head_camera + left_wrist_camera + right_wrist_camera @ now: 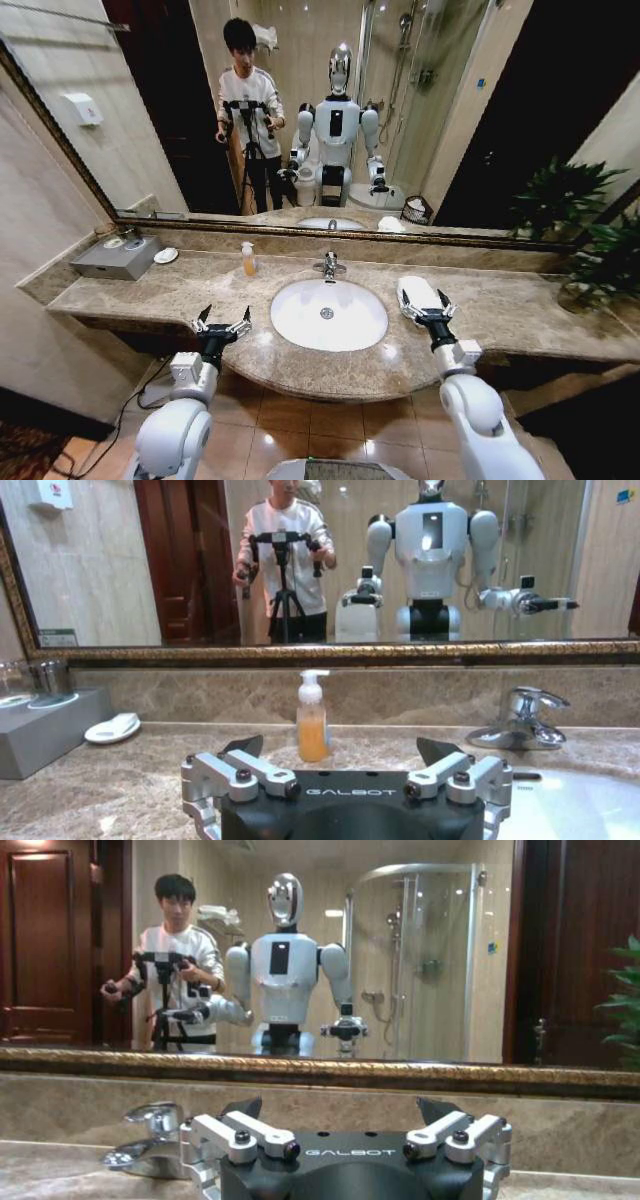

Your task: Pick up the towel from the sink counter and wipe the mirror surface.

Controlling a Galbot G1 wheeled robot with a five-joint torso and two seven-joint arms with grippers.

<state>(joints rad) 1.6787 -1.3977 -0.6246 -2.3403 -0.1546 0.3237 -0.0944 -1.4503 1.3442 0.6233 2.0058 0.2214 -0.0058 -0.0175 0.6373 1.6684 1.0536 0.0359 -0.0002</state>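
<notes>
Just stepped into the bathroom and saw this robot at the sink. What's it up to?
The robot faces the sink counter and the mirror. Its right gripper hovers open over the white towel, which lies on the counter to the right of the basin; nothing is gripped yet. Its left gripper waits open above the counter's front edge, left of the basin. The mirror has not been wiped.

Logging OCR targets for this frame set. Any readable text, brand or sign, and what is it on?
"GALBOT": on the body of the left claw, left wrist view.
"GALBOT": on the body of the right claw, right wrist view.
Red mark on the white wall dispenser: too small to read.
Green-and-white plaque reflected in the mirror: too blurred to read.
Soap bottle: no label legible.
</notes>
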